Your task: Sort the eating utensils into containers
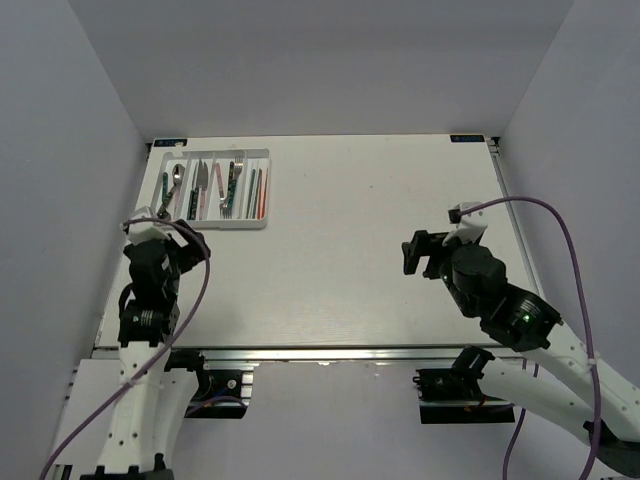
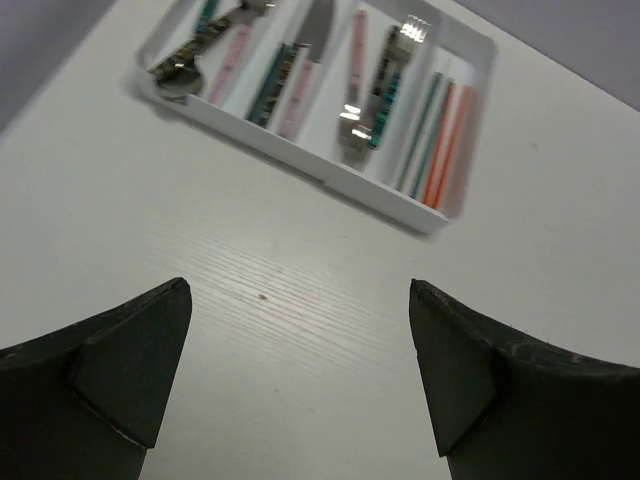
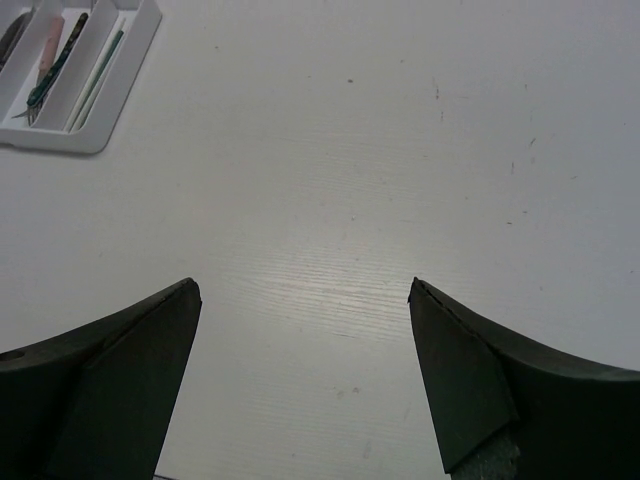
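Note:
The white cutlery tray [image 1: 262, 222] lies at the table's far left; it also shows in the left wrist view [image 2: 300, 165] and partly in the right wrist view [image 3: 120, 55]. Its narrow compartments hold spoons [image 2: 178, 70], knives [image 2: 300, 70], forks [image 2: 368, 115] and red-orange and dark chopsticks [image 2: 440, 140]. My left gripper [image 1: 160, 225] hovers just in front of the tray, open and empty. My right gripper [image 1: 425, 250] is open and empty over the bare table at the right.
The white table [image 1: 360, 260] is boxed in by grey walls on three sides. A purple cable [image 1: 545, 215] loops above the right arm. The table's near edge is a metal rail [image 1: 330, 352].

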Controlling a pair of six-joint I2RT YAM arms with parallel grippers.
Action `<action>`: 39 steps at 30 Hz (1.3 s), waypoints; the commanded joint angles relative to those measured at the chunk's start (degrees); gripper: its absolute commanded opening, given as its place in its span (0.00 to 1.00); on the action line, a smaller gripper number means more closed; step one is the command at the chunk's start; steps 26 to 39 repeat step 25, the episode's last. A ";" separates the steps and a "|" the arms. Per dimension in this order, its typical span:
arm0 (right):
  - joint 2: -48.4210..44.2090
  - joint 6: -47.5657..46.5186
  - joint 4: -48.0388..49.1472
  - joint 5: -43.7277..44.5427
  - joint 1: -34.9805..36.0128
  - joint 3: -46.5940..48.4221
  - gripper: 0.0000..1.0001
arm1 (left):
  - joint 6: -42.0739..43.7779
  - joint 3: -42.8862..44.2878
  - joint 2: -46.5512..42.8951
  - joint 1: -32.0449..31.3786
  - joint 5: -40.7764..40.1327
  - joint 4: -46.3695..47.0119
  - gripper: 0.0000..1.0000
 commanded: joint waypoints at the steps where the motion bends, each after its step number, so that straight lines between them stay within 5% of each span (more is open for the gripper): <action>1: -3.62 0.43 -2.64 1.01 -0.11 -1.26 0.89 | -1.47 -0.38 -6.22 -6.90 -1.61 0.84 0.98; 10: -6.36 4.83 -4.57 -1.63 -0.20 -6.19 0.89 | -4.19 0.15 -7.91 -7.35 -10.39 -1.97 0.98; 39: -5.65 6.94 -4.66 -1.81 -0.11 -6.10 0.89 | -4.54 0.41 -6.50 -7.88 -12.67 -2.58 0.98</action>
